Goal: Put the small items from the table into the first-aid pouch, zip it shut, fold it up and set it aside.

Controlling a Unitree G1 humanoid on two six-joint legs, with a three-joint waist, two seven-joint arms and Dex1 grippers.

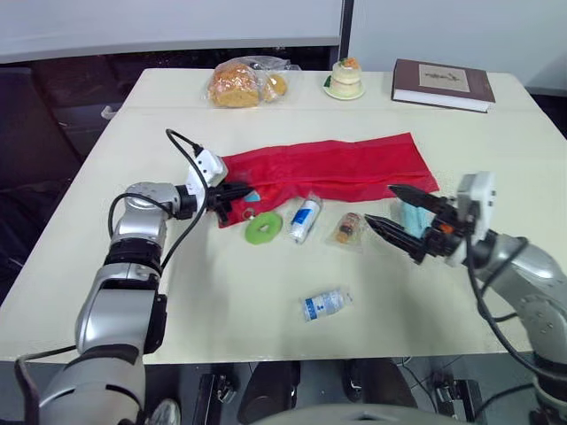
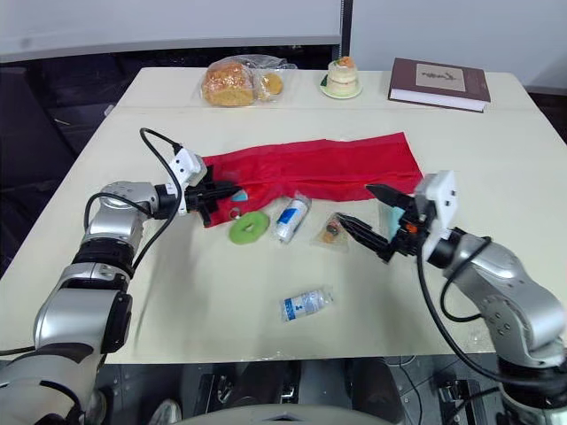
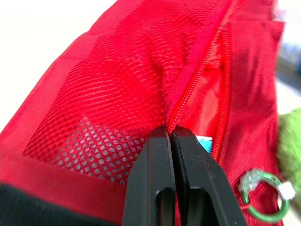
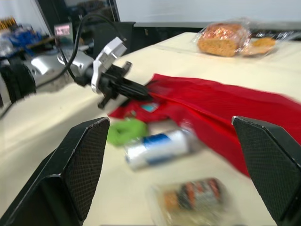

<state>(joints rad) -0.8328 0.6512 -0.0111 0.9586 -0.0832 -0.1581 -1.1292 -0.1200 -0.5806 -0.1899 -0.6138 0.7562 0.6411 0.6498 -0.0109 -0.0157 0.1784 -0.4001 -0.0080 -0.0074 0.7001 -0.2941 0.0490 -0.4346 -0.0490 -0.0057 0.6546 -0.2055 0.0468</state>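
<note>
The red first-aid pouch (image 1: 337, 168) lies unfolded across the table's middle, its zip open with something blue inside (image 3: 204, 140). My left gripper (image 3: 170, 134) is shut on the pouch's zip edge at its left end (image 1: 237, 193); a green ring (image 3: 263, 200) hangs near it. In front of the pouch lie a green roll (image 1: 263, 227), a wrapped white-and-blue tube (image 1: 305, 219) and a small clear packet (image 1: 347, 228). Another white-and-blue tube (image 1: 324, 304) lies nearer the front. My right gripper (image 1: 381, 204) hovers open right of the packet, with a teal item (image 1: 412, 217) just behind its fingers.
Along the far edge stand a bag of bread (image 1: 239, 82), a small cake on a plate (image 1: 345, 78) and a brown book (image 1: 443, 84). Bare table (image 1: 221, 292) stretches along the front and left sides.
</note>
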